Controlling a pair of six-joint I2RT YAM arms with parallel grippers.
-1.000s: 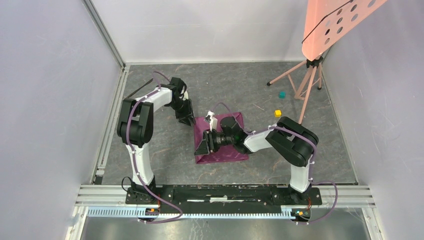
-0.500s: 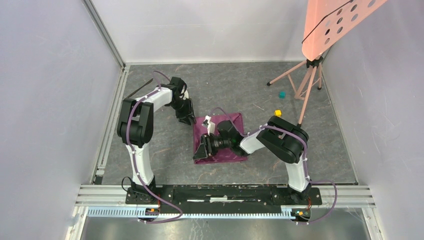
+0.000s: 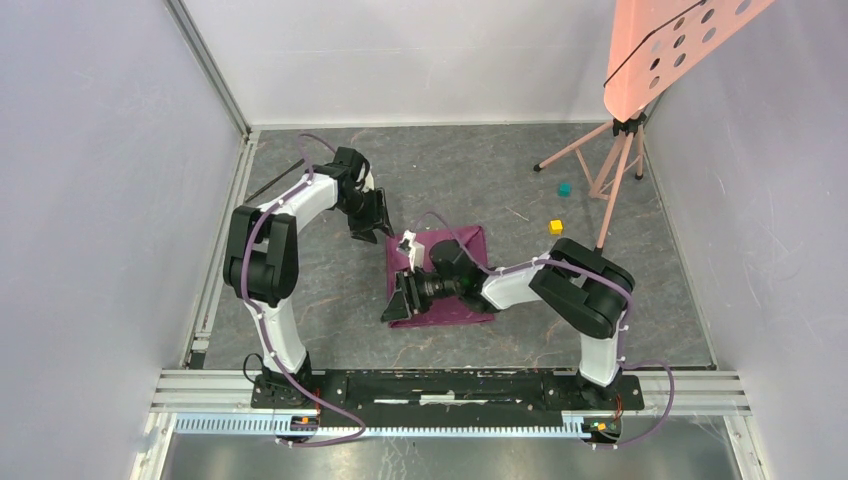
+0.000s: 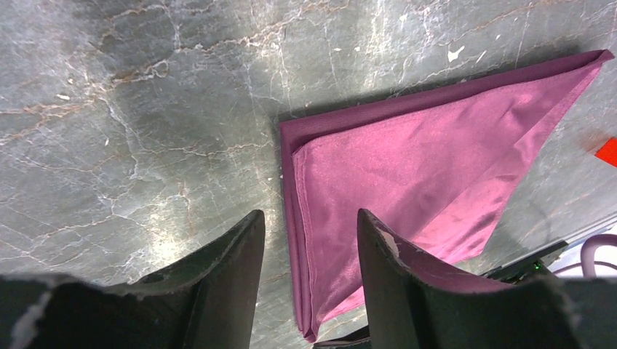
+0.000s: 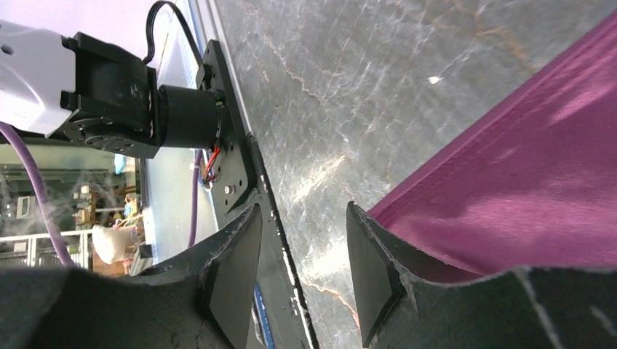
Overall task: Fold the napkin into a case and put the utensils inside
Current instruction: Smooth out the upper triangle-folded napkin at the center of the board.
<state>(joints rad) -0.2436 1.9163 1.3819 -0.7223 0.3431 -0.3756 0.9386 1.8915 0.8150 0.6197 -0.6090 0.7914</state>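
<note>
The plum-purple napkin (image 3: 462,246) lies folded flat on the grey floor, its layered edge showing in the left wrist view (image 4: 407,167). My left gripper (image 3: 379,216) hangs open just off the napkin's far left corner, and the folded edge runs beyond the gap between its fingers (image 4: 309,225). My right gripper (image 3: 401,300) is open at the napkin's near left edge, with one finger over the cloth (image 5: 538,196) and nothing held (image 5: 302,218). Of the utensils, a slim dark knife (image 3: 277,178) lies by the left wall.
A yellow cube (image 3: 556,227) and a teal cube (image 3: 564,188) sit to the right of the napkin. A tripod (image 3: 615,160) carrying an orange perforated panel (image 3: 670,50) stands at the back right. Walls close in the floor on the left, back and right.
Both grippers have opened wider. The left one has drawn back a little from the napkin's corner. The right one has shifted a little towards the cloth's near edge.
</note>
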